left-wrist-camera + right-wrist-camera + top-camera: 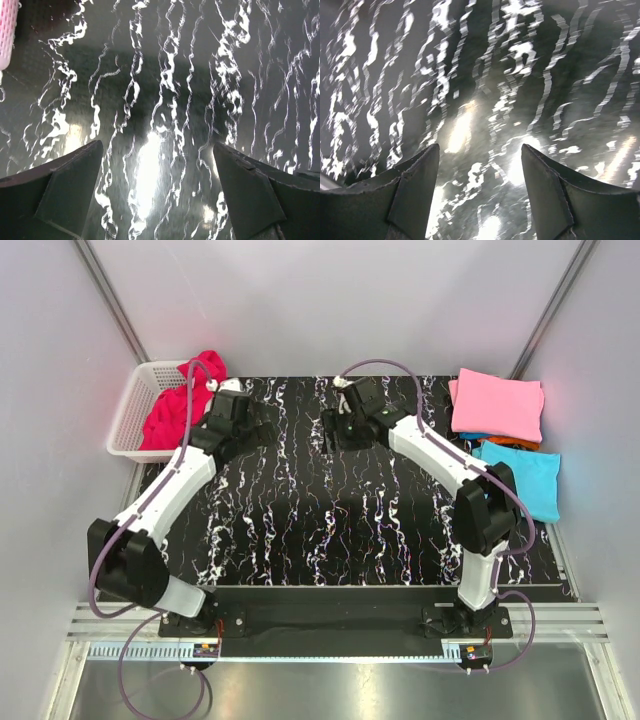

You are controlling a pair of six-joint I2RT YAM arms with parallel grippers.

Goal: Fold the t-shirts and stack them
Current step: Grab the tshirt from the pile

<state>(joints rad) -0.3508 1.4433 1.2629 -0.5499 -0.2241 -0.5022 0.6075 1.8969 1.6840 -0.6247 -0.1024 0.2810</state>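
A glossy black, white-veined tabletop carries the soft folded pink t-shirt and turquoise t-shirt at its right edge. A crumpled crimson t-shirt lies in the white mesh basket. The left gripper and right gripper gape, empty.

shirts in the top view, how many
5: red shirt in the basket, far left; pink shirt atop the right pile; orange shirt and darker blue shirt peeking beneath it; blue shirt poking out nearer. More may be hidden.

Both arms stretch forward, converging (elbows out); left tool and right tool spread wide.
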